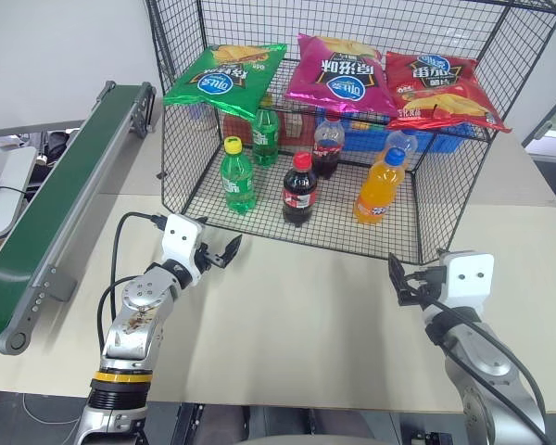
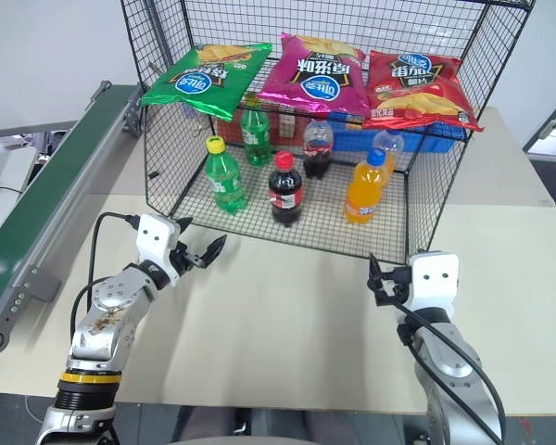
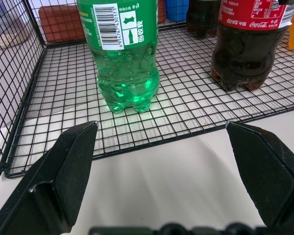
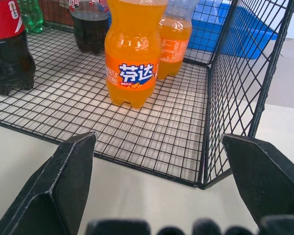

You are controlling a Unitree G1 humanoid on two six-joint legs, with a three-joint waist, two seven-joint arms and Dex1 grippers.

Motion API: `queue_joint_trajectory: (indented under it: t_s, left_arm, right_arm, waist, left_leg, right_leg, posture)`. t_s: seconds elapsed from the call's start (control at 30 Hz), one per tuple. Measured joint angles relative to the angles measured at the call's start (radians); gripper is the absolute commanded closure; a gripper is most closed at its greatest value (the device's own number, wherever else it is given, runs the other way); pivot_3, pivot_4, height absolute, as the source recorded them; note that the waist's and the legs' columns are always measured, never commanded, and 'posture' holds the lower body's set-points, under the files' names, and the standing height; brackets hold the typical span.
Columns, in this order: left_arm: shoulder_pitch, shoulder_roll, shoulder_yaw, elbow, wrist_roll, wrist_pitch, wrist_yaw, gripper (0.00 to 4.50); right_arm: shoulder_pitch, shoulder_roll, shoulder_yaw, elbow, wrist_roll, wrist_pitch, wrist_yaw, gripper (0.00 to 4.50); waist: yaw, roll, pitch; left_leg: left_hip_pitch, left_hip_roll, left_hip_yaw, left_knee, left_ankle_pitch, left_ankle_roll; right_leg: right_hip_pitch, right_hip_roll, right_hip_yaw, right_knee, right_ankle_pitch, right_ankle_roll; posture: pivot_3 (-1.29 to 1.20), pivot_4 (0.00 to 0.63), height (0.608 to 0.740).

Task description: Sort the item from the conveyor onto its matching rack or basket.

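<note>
Both grippers, left point(image 1: 219, 252) and right point(image 1: 400, 280), gape empty; three crisp bags, green one point(image 1: 226, 78) included, top the rack point(image 1: 417, 218).

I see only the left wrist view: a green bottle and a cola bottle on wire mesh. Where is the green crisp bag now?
Observer: The green crisp bag lies on the upper shelf of the wire rack, at its left end, beside a pink bag.
Operator: Is the conveyor carrying anything?
Observer: The visible part of the conveyor is bare.
Operator: And the right hand?
Observer: The right hand is open and holds nothing, near the rack's front right corner.
</note>
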Motion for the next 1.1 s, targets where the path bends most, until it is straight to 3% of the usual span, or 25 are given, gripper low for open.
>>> queue_joint_trajectory:
  t_s: [0.23, 1.1]
  left_arm:
    - [0.122, -0.004, -0.018, -0.074, -0.046, 0.003, -0.044, 0.04]
    - [0.104, -0.009, -0.008, -0.091, -0.080, 0.000, -0.051, 0.04]
  right_arm:
    - [0.001, -0.010, -0.006, 0.005, 0.003, -0.005, 0.041, 0.00]
    - [-0.075, -0.023, -0.014, 0.017, 0.001, -0.006, 0.077, 0.00]
  waist:
    - [-0.008, 0.001, 0.000]
    - [-0.017, 0.001, -0.001]
  left_leg:
    - [0.000, 0.001, 0.001, 0.000, 0.000, 0.000]
    - [0.001, -0.001, 0.001, 0.000, -0.001, 0.001]
  right_leg:
    - [0.000, 0.000, 0.002, 0.000, 0.000, 0.000]
    - [0.001, 0.001, 0.005, 0.000, 0.000, 0.000]
  posture:
    - [0.00, 0.150, 0.740]
    - [0.00, 0.150, 0.740]
